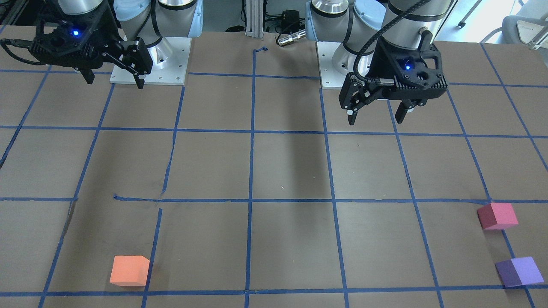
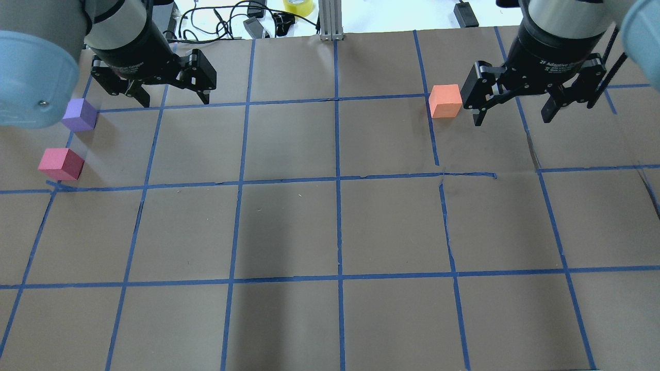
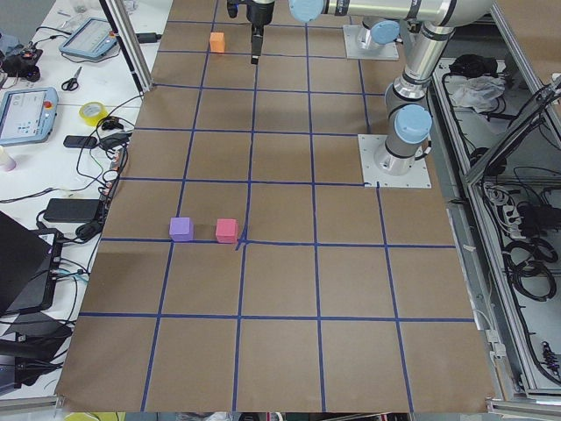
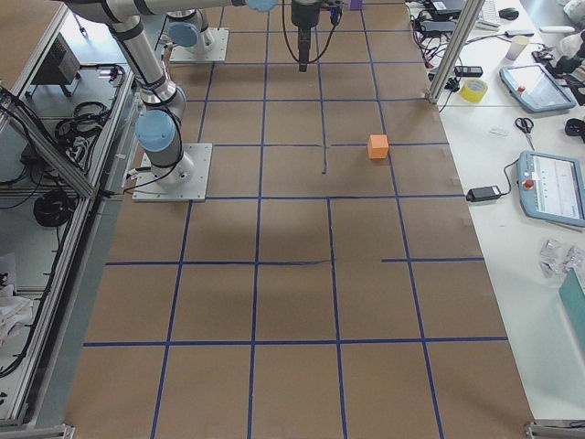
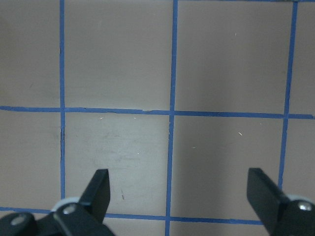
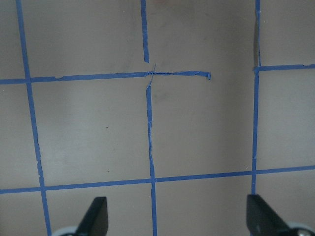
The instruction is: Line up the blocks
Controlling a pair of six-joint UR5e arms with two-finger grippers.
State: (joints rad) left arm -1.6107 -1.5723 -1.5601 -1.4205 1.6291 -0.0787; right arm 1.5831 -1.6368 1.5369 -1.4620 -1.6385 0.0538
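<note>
Brown surface (image 2: 289, 226), blue tape grid (image 2: 337, 206), cluttered bench (image 3: 53, 158) alongside. Left claw (image 2: 175, 99) and right claw (image 2: 511, 119) spread wide, empty, touching nothing. Orange block (image 2: 445, 101) on right half; purple block (image 2: 80, 114), pinkish-red block (image 2: 61, 164) near left edge.

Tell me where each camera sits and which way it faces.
Front-facing: across the brown, blue-taped table, facing the robot, steeply down; arm bases, open left hand at view's right, open right hand at left.
Overhead: behind the shoulders, looking forward and down; both hands.
Exterior left: table's end on robot's left, looking along it; bases at right.
Exterior right: opposite end; bases at left.
Left wrist: down at the table; left fingertips.
Right wrist: likewise; right fingertips.
Shared: the small orange foam cube shows in four exterior views.
</note>
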